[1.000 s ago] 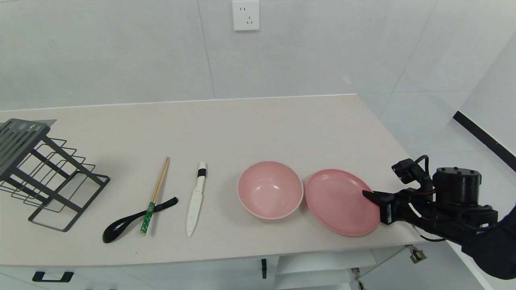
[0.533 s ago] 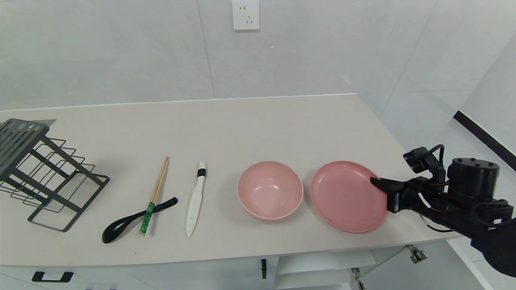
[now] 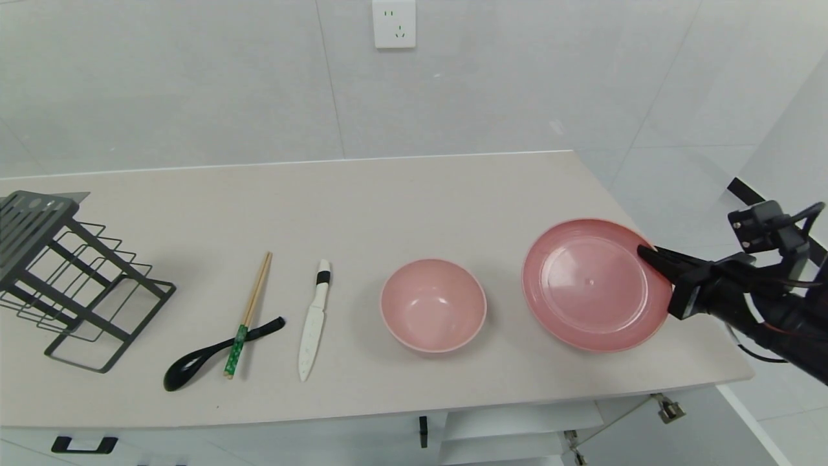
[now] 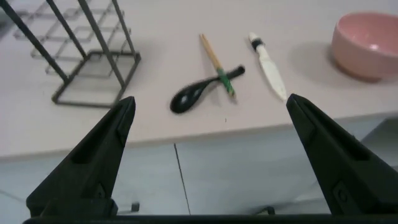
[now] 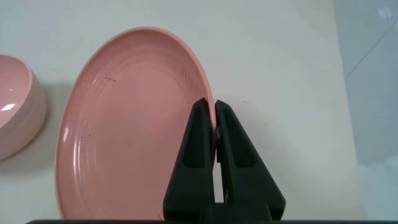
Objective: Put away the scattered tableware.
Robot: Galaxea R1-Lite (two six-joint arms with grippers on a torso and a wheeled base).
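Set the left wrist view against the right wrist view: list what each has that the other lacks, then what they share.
Left wrist view, not the right: the wire rack, black spoon, chopsticks lying across it, white knife, and the open left end effector. Right wrist view, not the left: the pink plate, its rim pinched by the shut right end effector. Shared: the pink bowl and the counter.

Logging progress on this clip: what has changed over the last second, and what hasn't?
The right gripper, jaws shut on the rim of the round pink plate, has lifted the plate from the beige countertop, tipped it up and carried it right, away from the round pink bowl. The bowl, white knife, wooden chopsticks, black spoon and dark wire rack stayed put.
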